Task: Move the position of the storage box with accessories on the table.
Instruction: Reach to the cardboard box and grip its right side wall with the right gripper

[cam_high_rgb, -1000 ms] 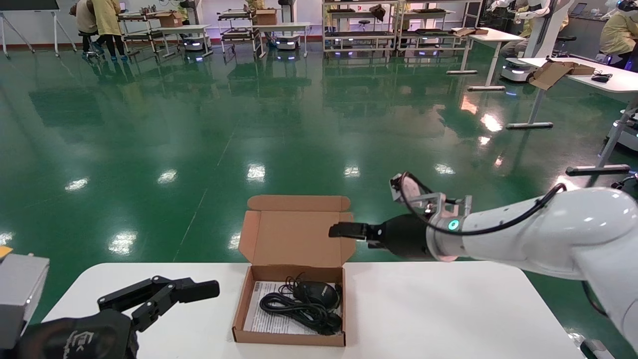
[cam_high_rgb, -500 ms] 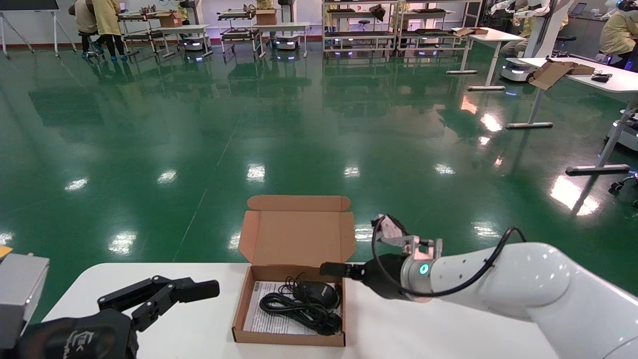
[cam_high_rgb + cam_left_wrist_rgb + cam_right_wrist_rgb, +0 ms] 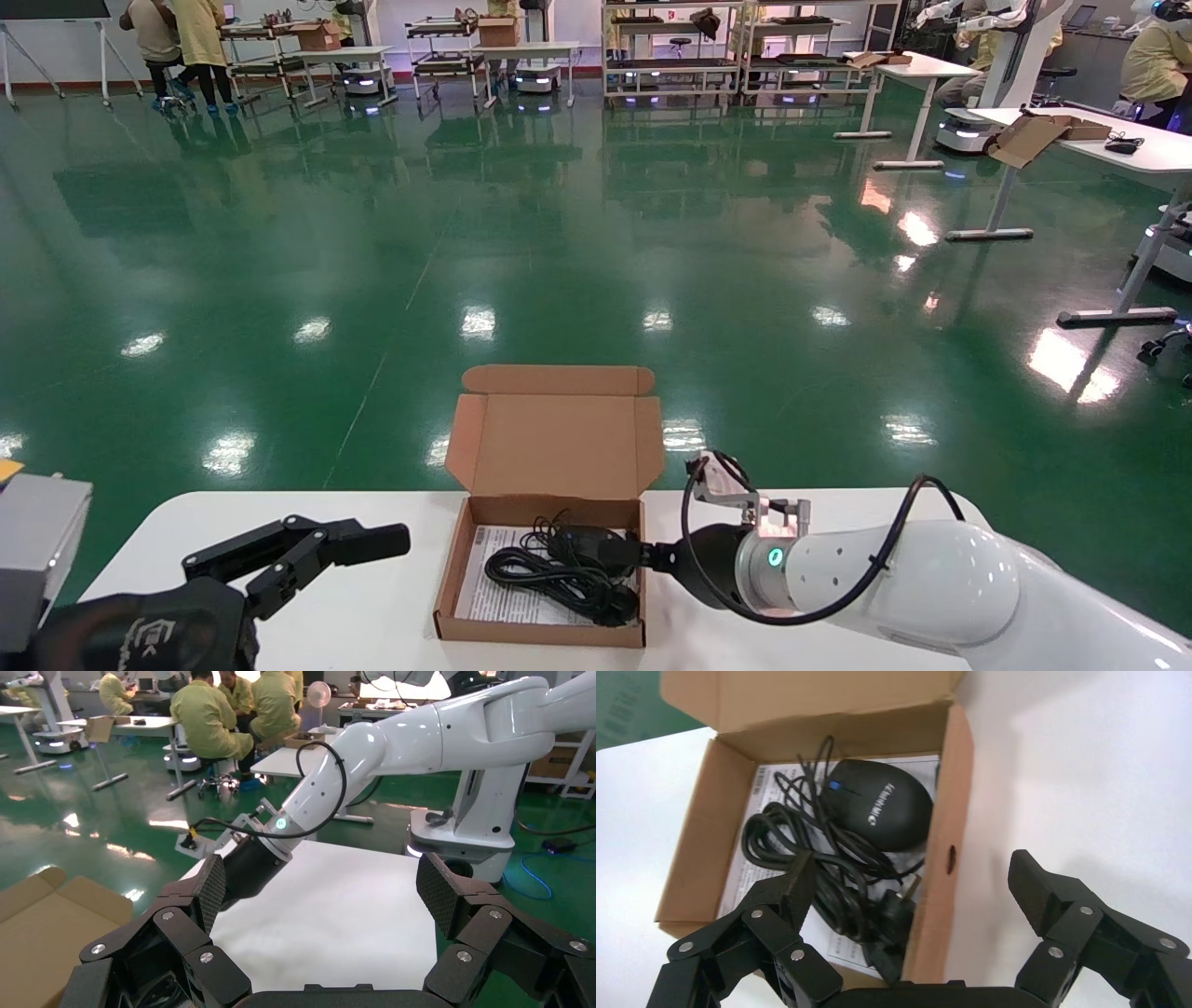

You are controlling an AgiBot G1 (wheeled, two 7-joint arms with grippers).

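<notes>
One storage box point(image 3: 540, 578), one mouse point(image 3: 880, 813), one paper sheet point(image 3: 507, 604), two end effectors.

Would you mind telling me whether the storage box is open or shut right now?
Open. The storage box has its lid standing upright at the far side, leaving the mouse and cable exposed.

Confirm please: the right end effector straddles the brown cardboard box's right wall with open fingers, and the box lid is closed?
Not quite. The brown cardboard box has its lid standing open, as the head view shows. The right end effector does straddle the right wall, open.
</notes>
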